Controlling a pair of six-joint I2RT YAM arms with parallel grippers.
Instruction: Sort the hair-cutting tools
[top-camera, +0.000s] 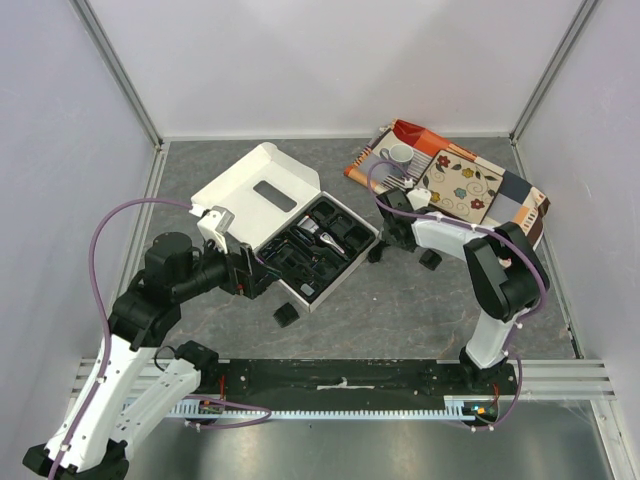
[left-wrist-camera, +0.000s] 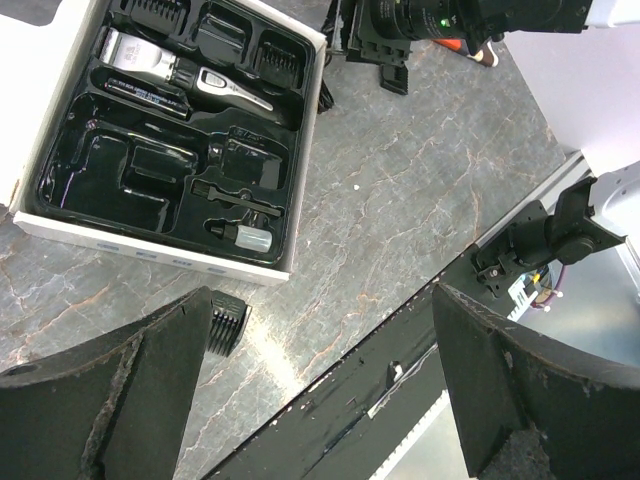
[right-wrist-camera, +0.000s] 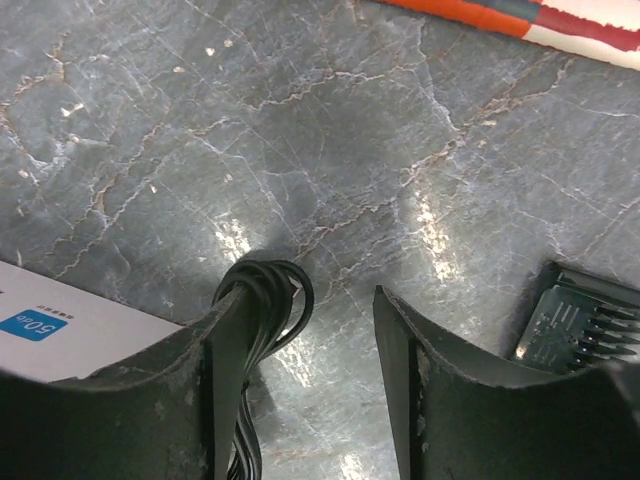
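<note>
The slim clipper (left-wrist-camera: 185, 72), silver at the head with a black-and-silver body, lies in an upper compartment of the black moulded tray (left-wrist-camera: 70, 180) inside the white box (left-wrist-camera: 150, 247). Ribbed black combs (left-wrist-camera: 275, 50) fill slots beside it. A loose comb (left-wrist-camera: 228, 328) rests on the grey bench (left-wrist-camera: 400, 200) just beside the left pincer (left-wrist-camera: 320, 300), which is spread wide and holds nothing. The right pincer (right-wrist-camera: 315, 295) is parted too, with a coiled black cable (right-wrist-camera: 272, 285) against one finger and another comb (right-wrist-camera: 585, 320) nearby.
</note>
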